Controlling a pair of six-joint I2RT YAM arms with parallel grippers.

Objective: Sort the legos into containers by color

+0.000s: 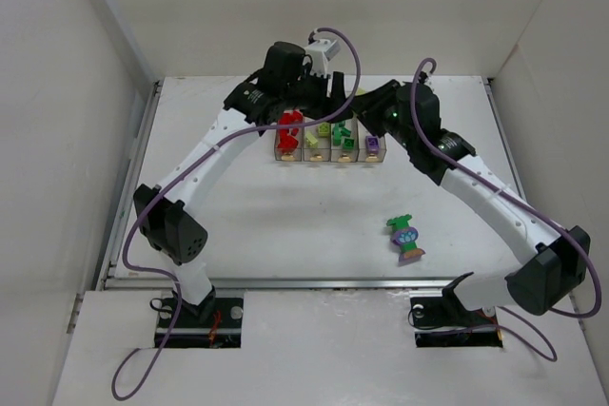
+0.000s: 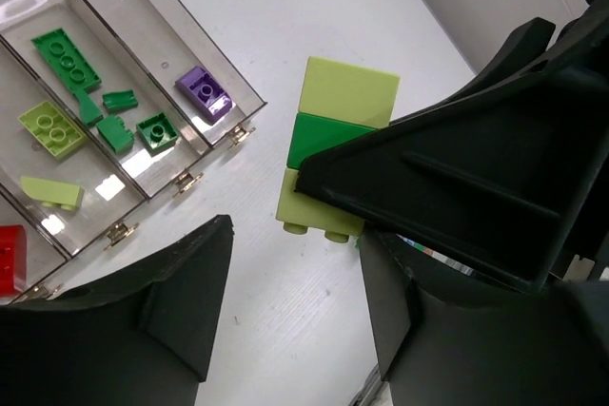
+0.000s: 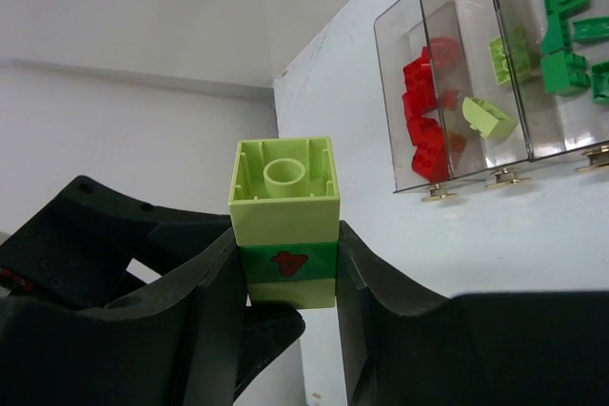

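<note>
Near the four clear plastic bins (image 1: 328,155), R gripper (image 3: 285,278) clamps the lime-green-lime brick stack (image 3: 285,202); L gripper (image 2: 295,246) jaws part-open, empty. We close L squarely on one lime end, then pull.

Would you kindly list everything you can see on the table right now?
clear bins: four, joined row, back middle of white table
red bricks: several, leftmost bin
lime bricks: two, second bin
green bricks: about four, third bin
purple brick: one, fourth bin
brick stack: one, lime-green-lime, in right pincer
brick clump: one, green and purple, loose on table, apart from bins
left pincer: black, open, beside stack
right pincer: black, shut on stack
</note>
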